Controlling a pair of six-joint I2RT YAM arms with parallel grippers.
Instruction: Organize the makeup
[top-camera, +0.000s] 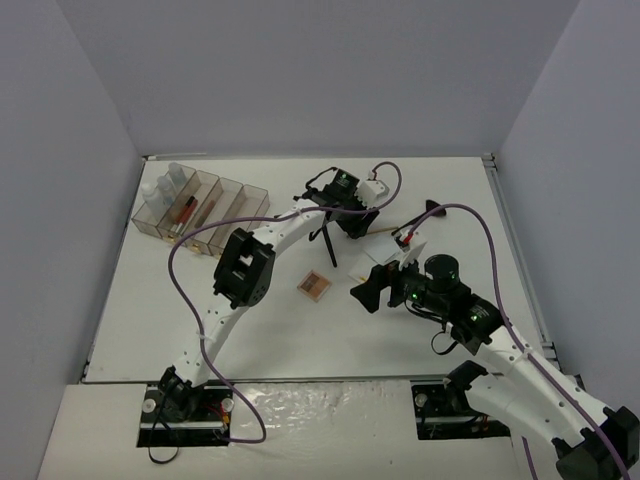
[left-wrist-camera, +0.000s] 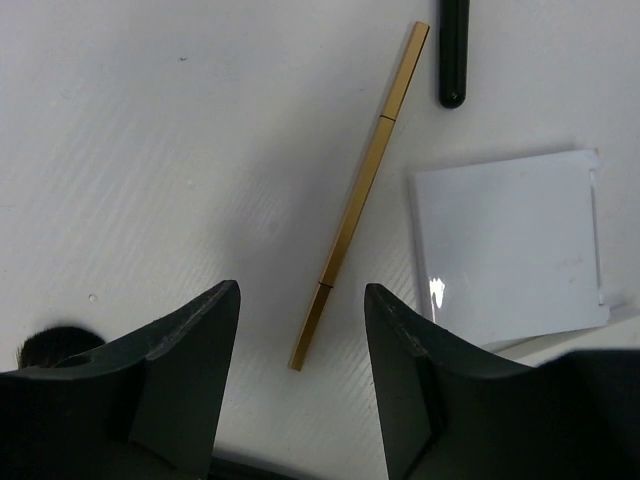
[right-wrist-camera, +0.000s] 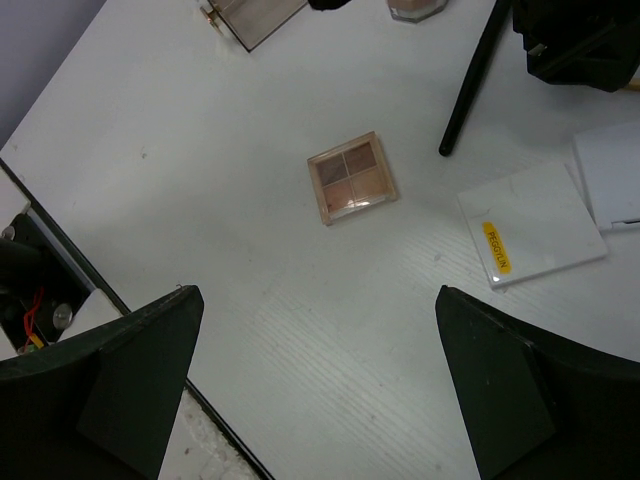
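Left pincer (left-wrist-camera: 300, 290) hangs open over a gold pencil (left-wrist-camera: 360, 190) — empty. Right pincer (right-wrist-camera: 318, 300) gapes wide above the square palette (right-wrist-camera: 350, 177) on the worktop (right-wrist-camera: 200, 150) — holding nothing.

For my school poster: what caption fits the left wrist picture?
Open left gripper hovers over a gold pencil beside a white pad.

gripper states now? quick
Left gripper: open, empty, gold pencil on the table between its fingers.
Right gripper: open wide, empty.
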